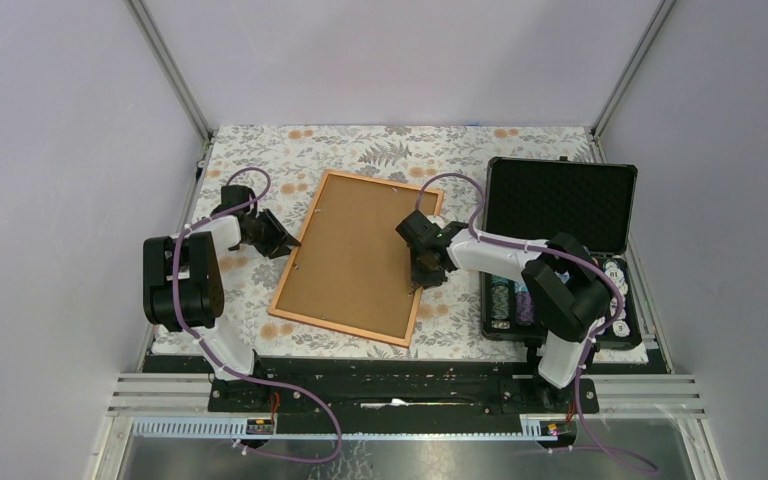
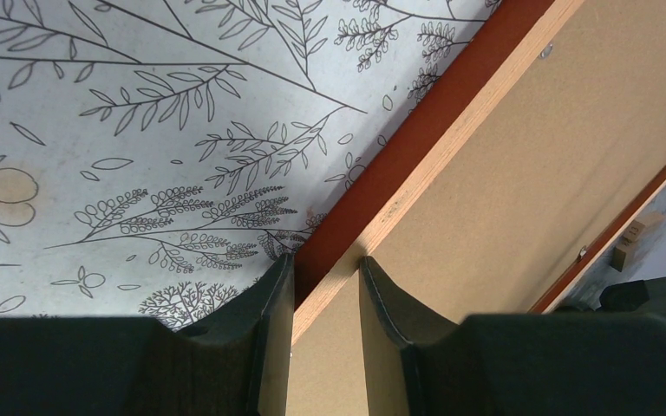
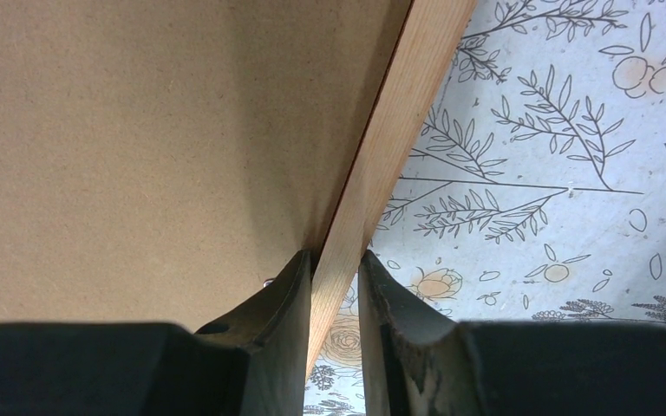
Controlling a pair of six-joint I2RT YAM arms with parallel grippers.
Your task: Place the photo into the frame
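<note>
The frame [image 1: 338, 329] lies back side up on the floral cloth, and a plain brown backing board [image 1: 355, 255] fills it. My left gripper [image 1: 282, 240] is shut on the frame's left rail [image 2: 425, 113], one finger outside it and one on the board [image 2: 328, 264]. At the opposite side my right gripper [image 1: 422, 272] is shut on the light wooden right rail [image 3: 399, 121], which runs between its fingertips [image 3: 336, 258]. The photo is hidden or out of view.
An open black case [image 1: 560, 200] stands at the right of the frame, with chips [image 1: 510, 300] in its near half, close to my right arm. Metal posts and pale walls enclose the floral tablecloth [image 1: 380, 150].
</note>
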